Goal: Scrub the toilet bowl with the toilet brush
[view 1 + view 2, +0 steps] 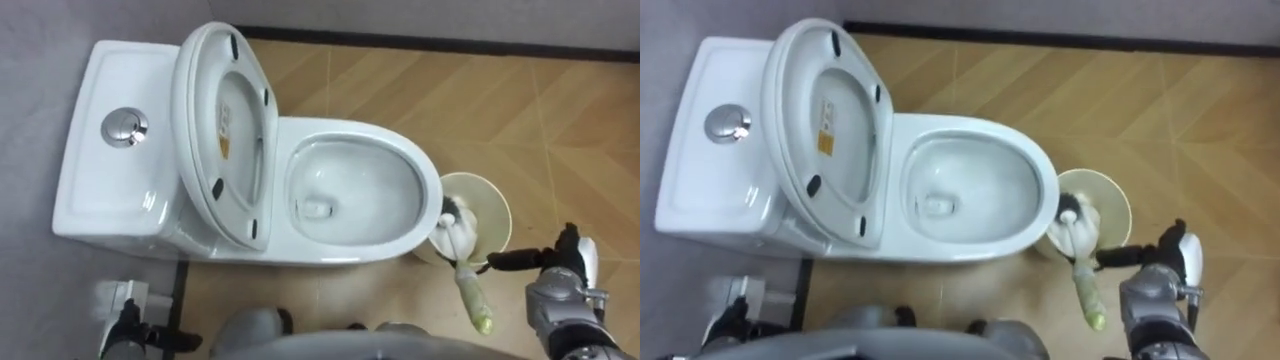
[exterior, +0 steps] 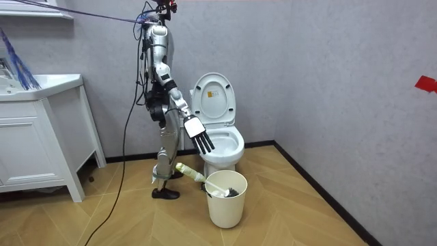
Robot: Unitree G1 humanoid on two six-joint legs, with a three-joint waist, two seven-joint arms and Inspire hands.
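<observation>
The white toilet [image 1: 425, 170] has its seat and lid [image 1: 225, 130] raised, and its bowl is open. To its right stands a cream bucket [image 1: 495, 205]. The toilet brush [image 1: 473, 295] rests in it, dark head down, with its yellow-green handle leaning out over the rim towards me. My right hand [image 1: 530, 262] comes in from the lower right, fingers straight and pointing at the handle, close beside it and holding nothing. The room view shows that hand [image 2: 200, 134] hanging open above the brush handle [image 2: 188, 171]. My left hand [image 1: 125, 320] shows at the lower left by the tank.
The tank [image 1: 100, 190] with its chrome flush button [image 1: 125, 127] stands against the grey wall. A white sink cabinet [image 2: 34, 137] is at the room view's left. I stand beside the toilet on wooden flooring, the bucket [image 2: 225, 205] at my right.
</observation>
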